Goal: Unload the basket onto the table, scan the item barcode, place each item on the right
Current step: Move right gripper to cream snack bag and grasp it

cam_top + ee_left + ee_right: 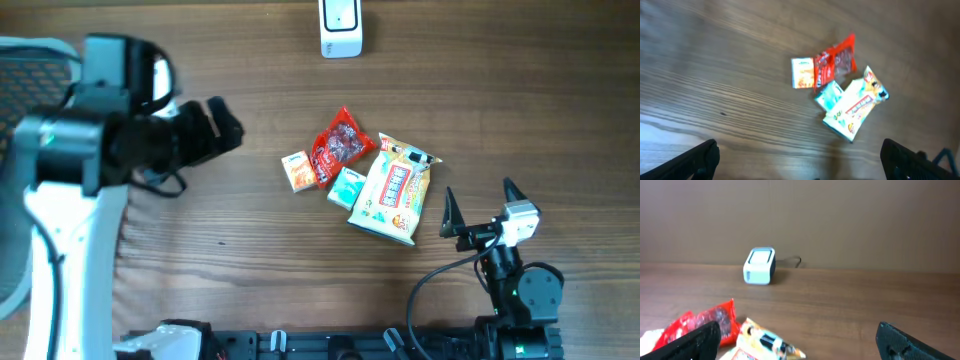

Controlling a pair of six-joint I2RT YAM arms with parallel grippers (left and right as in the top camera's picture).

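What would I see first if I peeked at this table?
Your eye lands first on the bright heap of snacks in the middle of the wooden table: a shiny red packet, a big white and yellow packet, a small orange box and a small teal pack. On either side are the black left gripper and right gripper, both open and empty. A white scanner stands at the far edge.

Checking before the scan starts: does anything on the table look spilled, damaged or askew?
Nothing looks spilled or torn. The red packet, orange packet, teal packet and large snack bag just lie huddled at mixed angles; the scanner sits apart.
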